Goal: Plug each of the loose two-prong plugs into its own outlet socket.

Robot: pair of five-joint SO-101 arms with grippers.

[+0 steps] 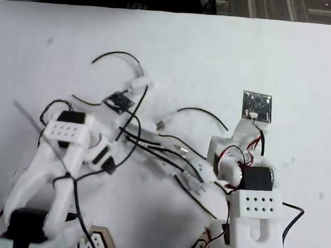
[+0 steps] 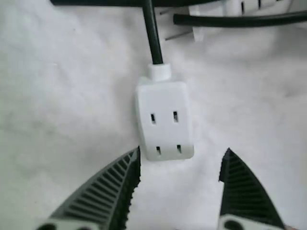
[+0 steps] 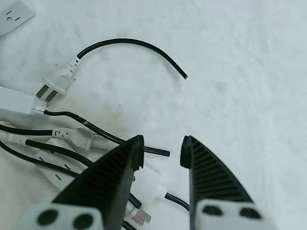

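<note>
The left gripper point(image 2: 182, 154) stands open over the table. Its dark ribbed fingers point(image 2: 115, 191) are spread to either side of the near end of a white outlet block point(image 2: 165, 115). One fingertip is just beside the block's near corner, and I cannot tell whether it touches. The other fingertip stands apart from the block. The block lies flat with two pairs of bare slots facing up. A black cord point(image 2: 152, 33) leaves its far end. Beyond that a second cord point(image 2: 240, 20) crosses, with the prongs of a loose plug point(image 2: 189, 32) just beside it.

The right gripper point(image 3: 162, 143) is open by a narrow gap and hangs over a tangle. A cut cord end point(image 3: 160, 152) lies just under the fingertips. Nearer the wrist, a white plug point(image 3: 154, 184) lies below the gap. To one side another plug point(image 3: 72, 137) and several black cords crowd close against the finger. Farther out, a two-prong plug point(image 3: 55, 85) on a short curved cord lies by itself. A flat socket plate point(image 3: 14, 17) lies beyond it at the corner.

From above, the cord tangle point(image 1: 169, 157) lies between the two arms, and the two-prong plug point(image 1: 161, 124) sits at its far side. The white table point(image 1: 302, 59) stretches wide from there to its far edge and off to the right.
</note>
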